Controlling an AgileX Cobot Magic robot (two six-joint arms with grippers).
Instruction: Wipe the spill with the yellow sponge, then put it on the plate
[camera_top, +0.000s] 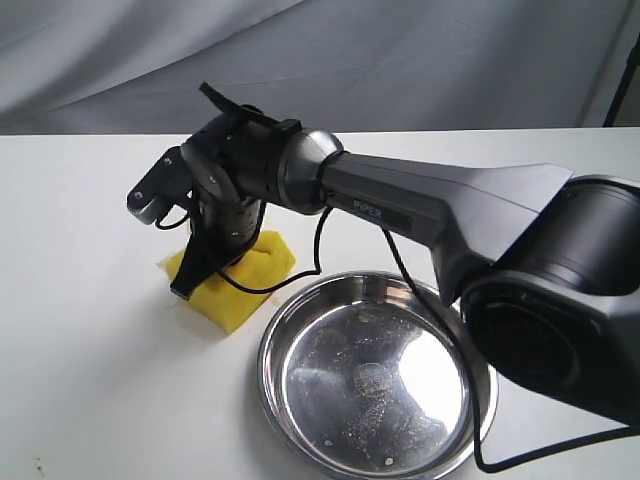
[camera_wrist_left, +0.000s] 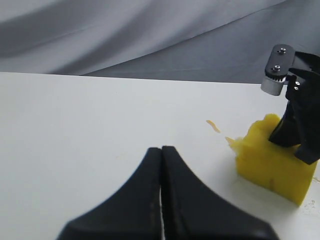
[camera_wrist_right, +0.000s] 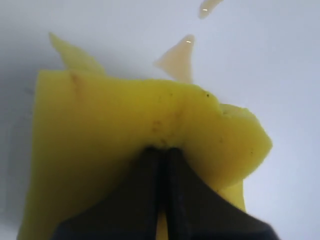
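While the thick, porous yellow sponge (camera_top: 252, 268) is lying on the white table (camera_top: 90, 350), it is being gripped from above by the right gripper (camera_top: 190, 285). In the right wrist view, the black fingers (camera_wrist_right: 145, 190) of that gripper (camera_wrist_right: 162, 156) are being held together, clamped on a puckered fold of foam in the top face of the sponge (camera_wrist_right: 100, 130). A sliver of yellow is showing between them.

The amber liquid spill (camera_wrist_right: 177, 60) is being observed on the table at the sponge's far edge. One pointed, triangular tip is touching the foam, and a smaller drop (camera_wrist_right: 207, 7) is lying apart from it. In the left wrist view, the same traces (camera_wrist_left: 214, 126) are being seen just beside the sponge (camera_wrist_left: 270, 160), on the side away from the right gripper (camera_wrist_left: 299, 145).

The round stainless-steel plate (camera_top: 275, 335), with its raised rim and scratched, reflective bottom, is standing on the table just beside the sponge. The sponge is outside the rim, and nothing is lying in the plate.

The left gripper (camera_wrist_left: 161, 152) is being held above a bare part of the table, well apart from the sponge, with its fingers (camera_wrist_left: 140, 200) pressed together on nothing.

A grey draped cloth (camera_top: 300, 60) is hanging behind the table.
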